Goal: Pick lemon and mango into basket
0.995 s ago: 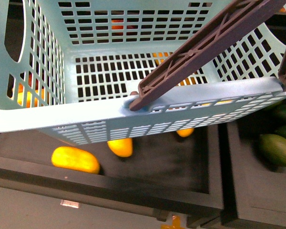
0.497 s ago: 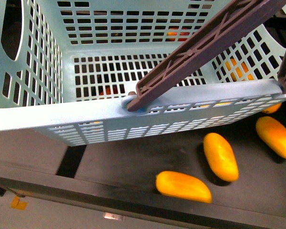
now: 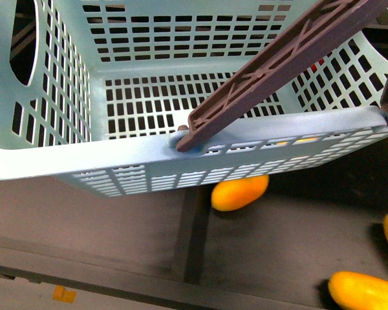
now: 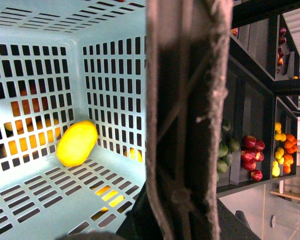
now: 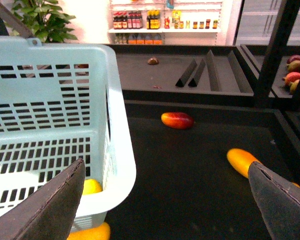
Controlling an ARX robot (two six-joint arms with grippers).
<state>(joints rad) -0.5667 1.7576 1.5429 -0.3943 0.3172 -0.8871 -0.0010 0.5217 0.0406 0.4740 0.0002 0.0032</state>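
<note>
The light teal basket (image 3: 84, 161) hangs close in the front view, its grey-brown handle (image 3: 278, 61) slanting across it. My left gripper (image 4: 182, 212) is shut on that handle (image 4: 187, 100). In the left wrist view the lemon (image 4: 77, 143), a small yellow oval, lies inside the basket against a slotted wall. It also shows in the basket's corner as the lemon (image 5: 91, 186). My right gripper (image 5: 165, 200) stands open beside the basket (image 5: 115, 150), over the black shelf. A plain yellow mango (image 5: 242, 160) lies just beyond its right finger (image 5: 280, 200).
More yellow mangoes (image 3: 239, 192) (image 3: 365, 290) lie on the black shelf under the basket. A red-blushed mango (image 5: 177, 120) sits further back. A shelf divider (image 3: 194, 239) runs below the basket. Apples and other fruit (image 4: 252, 157) fill bins to one side.
The basket keeps its place in the front view while the shelf beneath slides right. The green fruit has left the view and a divider and other yellow mangoes now show below.
</note>
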